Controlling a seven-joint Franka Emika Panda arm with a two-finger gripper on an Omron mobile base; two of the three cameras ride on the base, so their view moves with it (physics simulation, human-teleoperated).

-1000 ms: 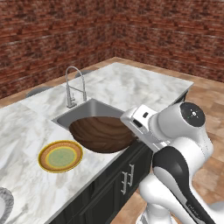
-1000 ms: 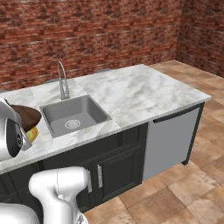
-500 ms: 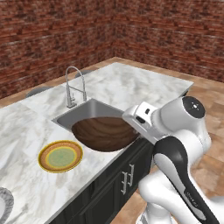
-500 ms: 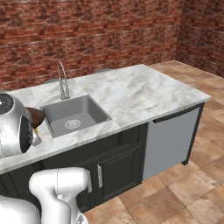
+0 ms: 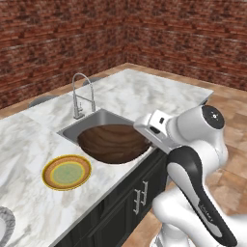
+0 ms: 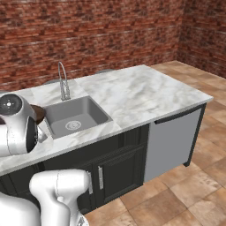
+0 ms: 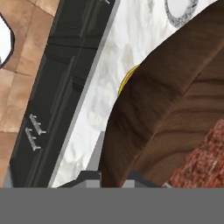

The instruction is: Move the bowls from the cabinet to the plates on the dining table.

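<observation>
The hand [image 7: 109, 177] is clamped on a wooden bowl [image 5: 114, 143] over the sink [image 6: 75, 115]. The yellow-rimmed plate [image 5: 66, 171] lies on the counter [image 5: 154, 99] at the bowl's eight o'clock.

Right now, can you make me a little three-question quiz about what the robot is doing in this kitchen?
1. True or false: the wooden bowl already sits on the yellow-rimmed plate.
2. What is the gripper shut on? A) the tap B) the wooden bowl C) a plate
3. Fill in: the tap stands beside the steel ____.

Key: 1. False, it is held in the air over the sink, beside that plate. 2. B. 3. sink.
</observation>
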